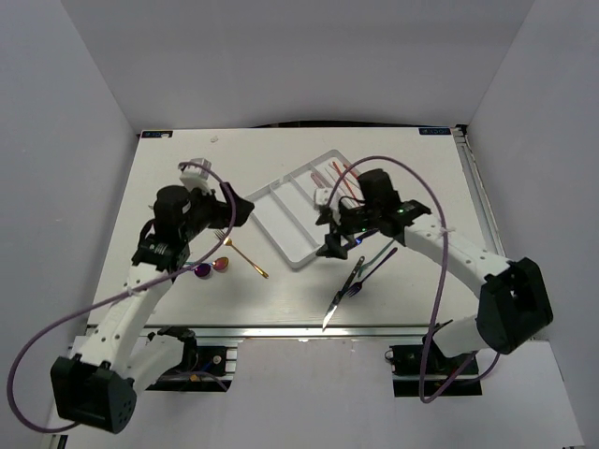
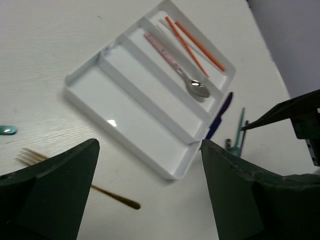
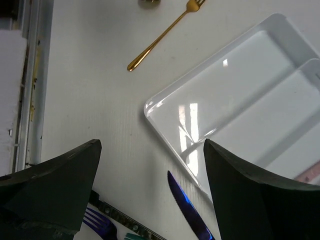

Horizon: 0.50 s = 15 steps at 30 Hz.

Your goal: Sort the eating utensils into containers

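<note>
Both wide open, empty — left gripper [image 2: 150, 145], right gripper [image 3: 151, 145]; blue knife [image 3: 186, 210] btwn right's fingers looks light, stiff, slick — pinch across handle.

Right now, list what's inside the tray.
Two orange chopsticks in the end slot, a pink-handled spoon in the next; both wider slots look empty. The right arm hides part from above.

Both arms bent inward; L gripper [image 1: 238, 211], R gripper [image 1: 328, 236] spread wide, empty.

White-linked arms [image 1: 122, 318] with black joints, purple cables [image 1: 378, 157], black pincer fingers [image 2: 50, 195]
</note>
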Each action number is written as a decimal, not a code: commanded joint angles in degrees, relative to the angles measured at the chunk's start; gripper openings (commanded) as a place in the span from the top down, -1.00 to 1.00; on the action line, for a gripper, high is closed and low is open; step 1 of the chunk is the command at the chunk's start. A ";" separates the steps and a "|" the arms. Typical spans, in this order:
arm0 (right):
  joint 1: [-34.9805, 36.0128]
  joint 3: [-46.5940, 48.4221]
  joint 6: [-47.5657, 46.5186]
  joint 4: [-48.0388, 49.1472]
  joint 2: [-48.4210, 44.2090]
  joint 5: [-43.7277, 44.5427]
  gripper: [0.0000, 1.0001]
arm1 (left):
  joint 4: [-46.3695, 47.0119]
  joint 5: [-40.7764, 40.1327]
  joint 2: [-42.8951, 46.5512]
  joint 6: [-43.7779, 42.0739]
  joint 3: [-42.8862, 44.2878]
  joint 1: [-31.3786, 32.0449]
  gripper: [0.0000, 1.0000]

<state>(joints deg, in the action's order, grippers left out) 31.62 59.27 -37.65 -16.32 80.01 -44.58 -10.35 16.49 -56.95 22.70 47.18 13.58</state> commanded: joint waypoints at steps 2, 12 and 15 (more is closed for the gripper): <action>6.78 1.99 -5.06 -2.67 4.01 12.57 -0.79 | -3.10 -11.28 11.21 -7.31 -6.12 -0.14 -0.95; 18.92 11.64 -2.52 -4.06 17.09 25.07 -0.79 | -4.59 -24.31 21.96 -9.86 -7.89 -0.14 -0.95; 20.06 15.16 -5.93 -9.06 19.21 22.52 -0.79 | -4.24 -23.61 22.58 -10.13 -8.07 -0.22 -0.95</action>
<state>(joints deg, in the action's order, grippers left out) 50.92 69.63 -41.19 -20.60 98.76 -22.41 -14.26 -4.97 -34.89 13.96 39.07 13.58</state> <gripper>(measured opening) 0.895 0.977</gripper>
